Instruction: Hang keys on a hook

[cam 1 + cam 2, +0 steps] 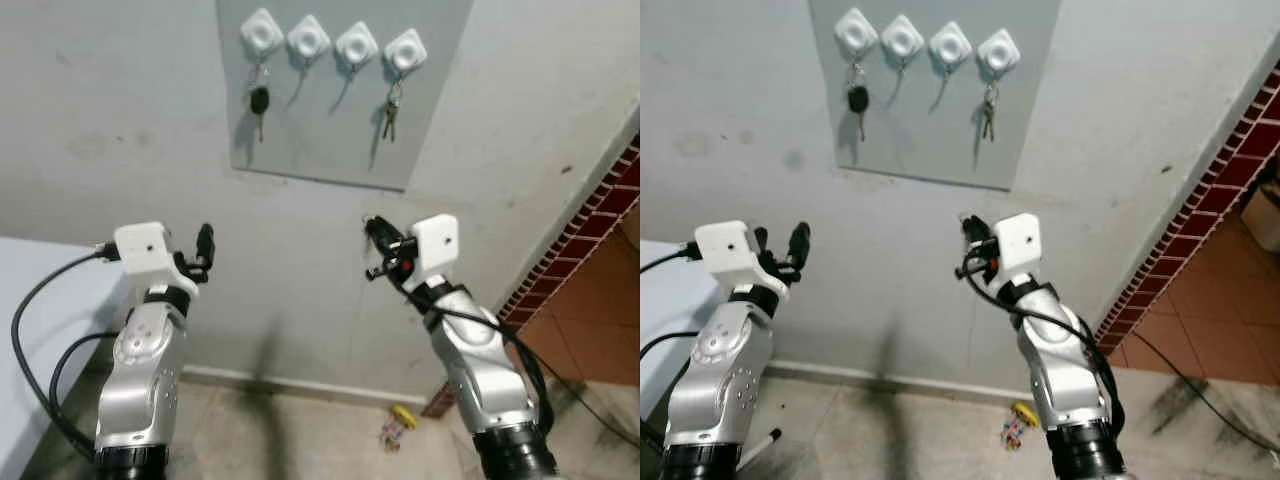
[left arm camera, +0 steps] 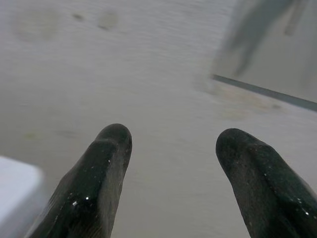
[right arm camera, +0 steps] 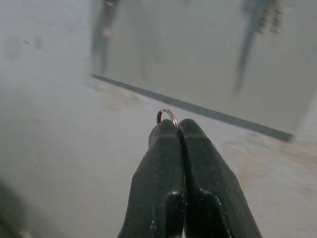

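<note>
Left gripper (image 1: 204, 247): your fingers spread, empty, below the panel (image 1: 330, 150)
Hooks (image 1: 308, 39): four on the panel; keys (image 1: 259, 104) hang on the first and fourth
Right gripper (image 3: 177, 130): your fingers pinched tight on a key ring (image 3: 167, 115), below the hooks
Floor: small yellow thing (image 1: 398, 423) by the wall

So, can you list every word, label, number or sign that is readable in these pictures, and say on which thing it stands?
No readable text appears anywhere.
Grey board with four white hooks: no writing.
Hanging keys and black key: too small to show any marking.
Key ring pinched in the right gripper: plain metal.
Left gripper, open: no label.
Small colourful object on the floor: too blurred to read.
</note>
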